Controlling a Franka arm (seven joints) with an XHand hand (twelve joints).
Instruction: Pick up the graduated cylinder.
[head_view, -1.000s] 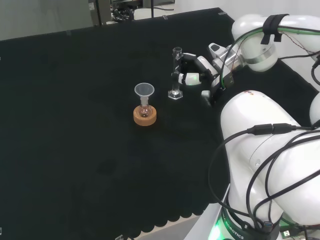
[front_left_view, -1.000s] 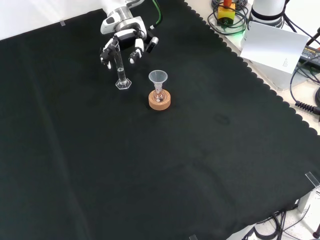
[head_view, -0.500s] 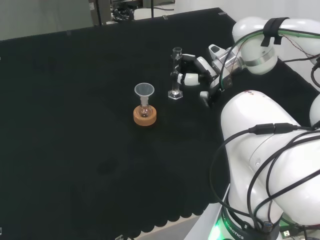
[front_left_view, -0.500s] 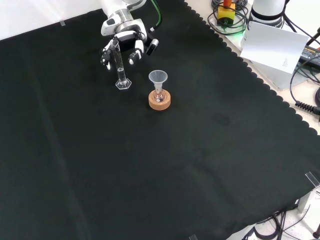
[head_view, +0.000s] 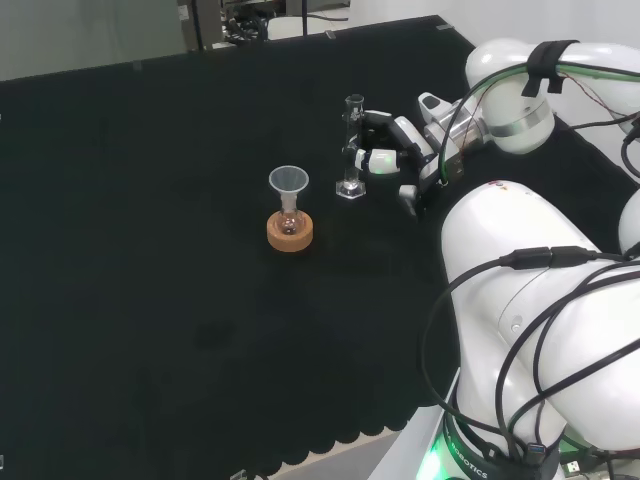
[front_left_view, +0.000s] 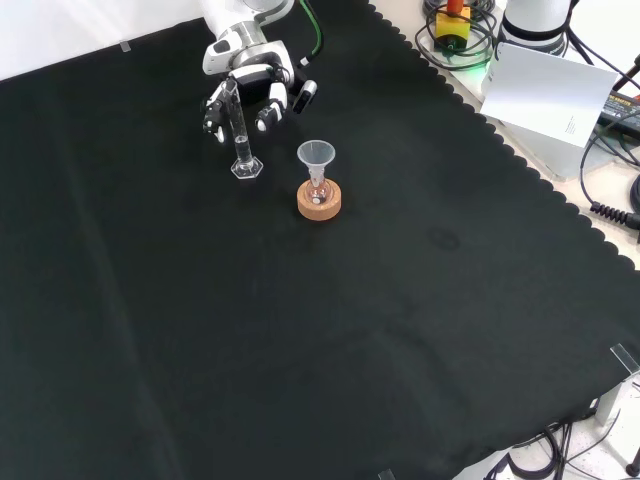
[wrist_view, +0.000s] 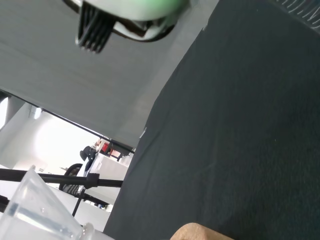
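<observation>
graduated cylinder: upright on surface, base seen resting on cloth
hand: just beside cylinder, fingers curled around its tube; contact cannot be told
flask with funnel: on cork ring, near cylinder

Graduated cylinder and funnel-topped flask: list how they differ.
The graduated cylinder is a tall narrow tube; the flask is short and round-bodied. The cylinder stands on its own flat clear base on the cloth; the flask sits in a cork ring. The cylinder's mouth is bare; the flask carries a funnel. The hand is right at the cylinder, while the flask stands apart from it. Both are clear and upright.
</observation>
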